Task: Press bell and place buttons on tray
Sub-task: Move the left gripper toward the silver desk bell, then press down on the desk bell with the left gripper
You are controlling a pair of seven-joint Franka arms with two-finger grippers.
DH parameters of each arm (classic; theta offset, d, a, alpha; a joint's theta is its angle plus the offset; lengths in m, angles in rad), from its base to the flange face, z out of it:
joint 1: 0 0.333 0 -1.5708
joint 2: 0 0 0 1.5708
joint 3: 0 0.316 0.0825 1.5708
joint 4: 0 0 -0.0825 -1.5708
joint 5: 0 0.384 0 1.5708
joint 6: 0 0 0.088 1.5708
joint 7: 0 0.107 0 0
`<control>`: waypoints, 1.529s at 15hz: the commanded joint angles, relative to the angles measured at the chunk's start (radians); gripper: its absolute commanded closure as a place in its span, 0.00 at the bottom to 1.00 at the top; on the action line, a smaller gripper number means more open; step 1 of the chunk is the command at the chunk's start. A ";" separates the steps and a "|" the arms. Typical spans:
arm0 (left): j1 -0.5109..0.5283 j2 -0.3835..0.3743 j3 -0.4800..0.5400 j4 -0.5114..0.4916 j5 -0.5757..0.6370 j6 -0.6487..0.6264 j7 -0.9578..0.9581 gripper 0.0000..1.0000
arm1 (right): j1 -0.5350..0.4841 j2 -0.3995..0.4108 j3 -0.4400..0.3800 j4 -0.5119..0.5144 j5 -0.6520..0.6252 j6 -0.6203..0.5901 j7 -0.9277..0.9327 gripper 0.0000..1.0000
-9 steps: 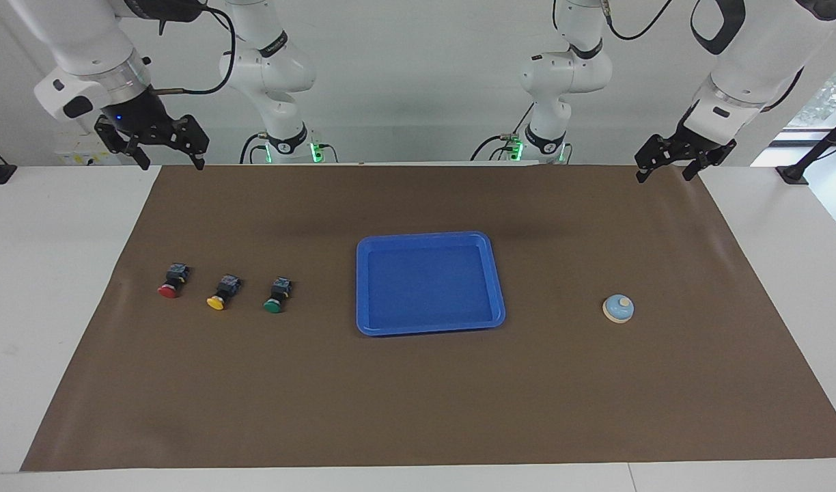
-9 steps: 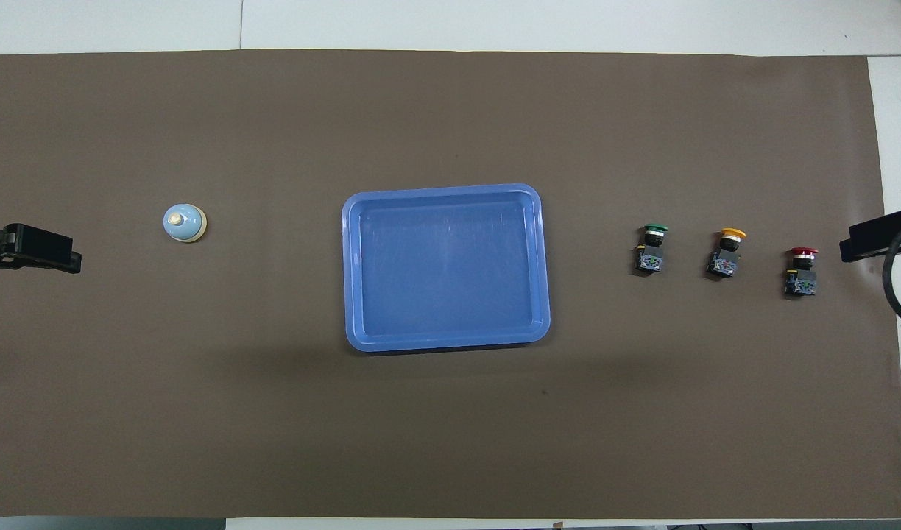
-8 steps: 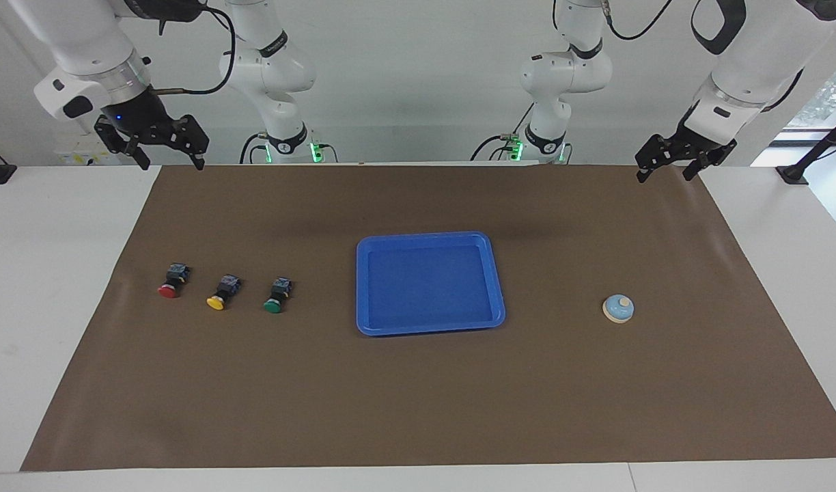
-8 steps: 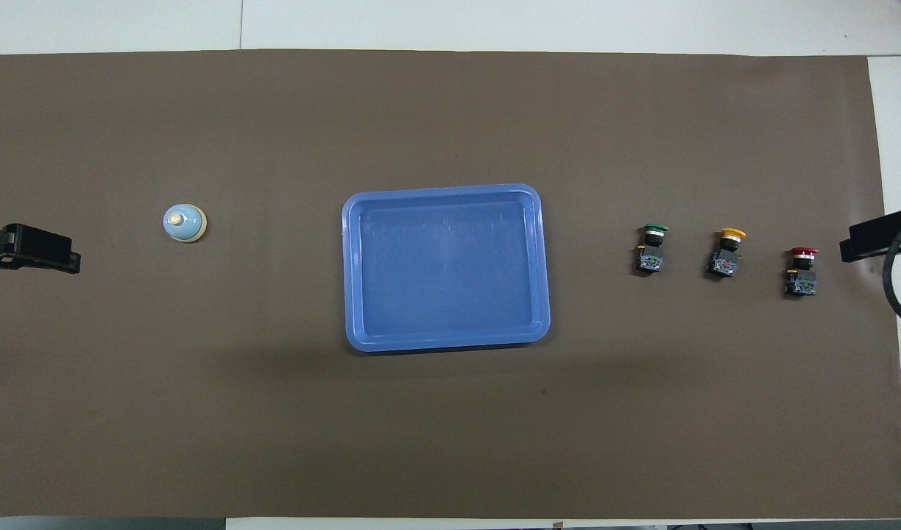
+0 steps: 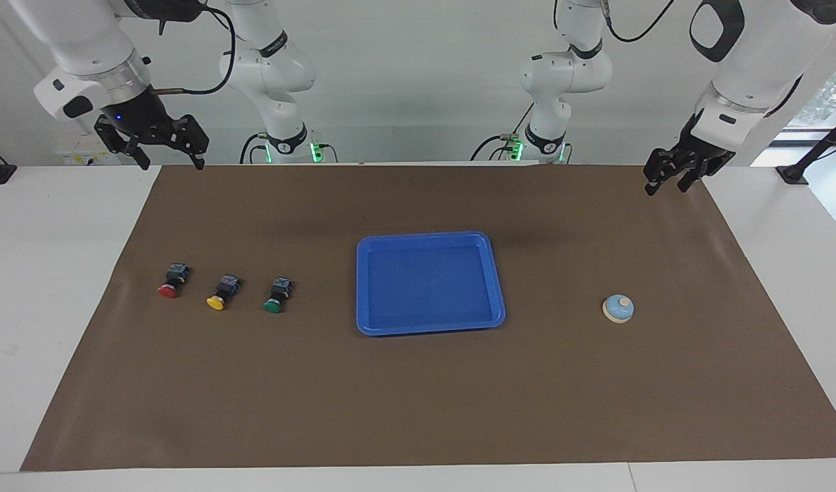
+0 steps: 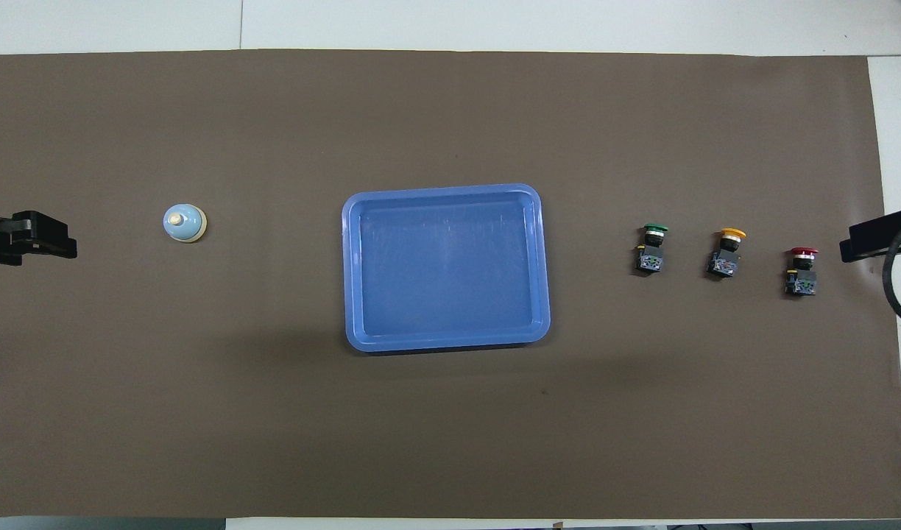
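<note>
The bell (image 5: 618,308) stands on the brown mat toward the left arm's end; it also shows in the overhead view (image 6: 184,222). The blue tray (image 5: 429,236) lies empty mid-table, seen from above too (image 6: 443,189). The red button (image 5: 171,281), yellow button (image 5: 223,292) and green button (image 5: 277,295) lie in a row toward the right arm's end. My left gripper (image 5: 665,187) hangs in the air over the mat's edge by the robots, with a wide gap between its fingers. My right gripper (image 5: 171,162) waits open and empty over the mat's corner by the robots.
The brown mat (image 5: 418,410) covers most of the white table. From above, the green button (image 6: 651,249), yellow button (image 6: 726,253) and red button (image 6: 801,271) lie on their sides, caps pointing away from the robots.
My left gripper has shifted slightly and the gap between its fingers looks narrower than before. The right arm, bell, buttons and tray have not moved.
</note>
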 commanded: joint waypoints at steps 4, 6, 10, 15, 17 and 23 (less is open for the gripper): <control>0.028 0.079 0.001 -0.153 0.010 0.263 0.014 1.00 | -0.014 -0.004 0.010 0.001 -0.007 -0.014 -0.018 0.00; 0.028 0.156 0.002 -0.150 0.010 0.349 0.025 1.00 | -0.014 -0.002 0.010 0.001 -0.007 -0.014 -0.018 0.00; 0.023 0.250 0.002 -0.150 0.010 0.458 0.023 1.00 | -0.014 -0.002 0.010 0.001 -0.007 -0.014 -0.018 0.00; 0.020 0.314 0.002 -0.151 0.010 0.551 0.023 1.00 | -0.014 -0.004 0.010 0.001 -0.007 -0.014 -0.018 0.00; 0.019 0.320 0.002 -0.148 0.010 0.554 0.019 1.00 | -0.014 -0.004 0.010 0.001 -0.007 -0.014 -0.018 0.00; -0.013 0.362 0.002 -0.146 0.009 0.604 -0.023 1.00 | -0.012 -0.004 0.011 0.001 -0.007 -0.014 -0.018 0.00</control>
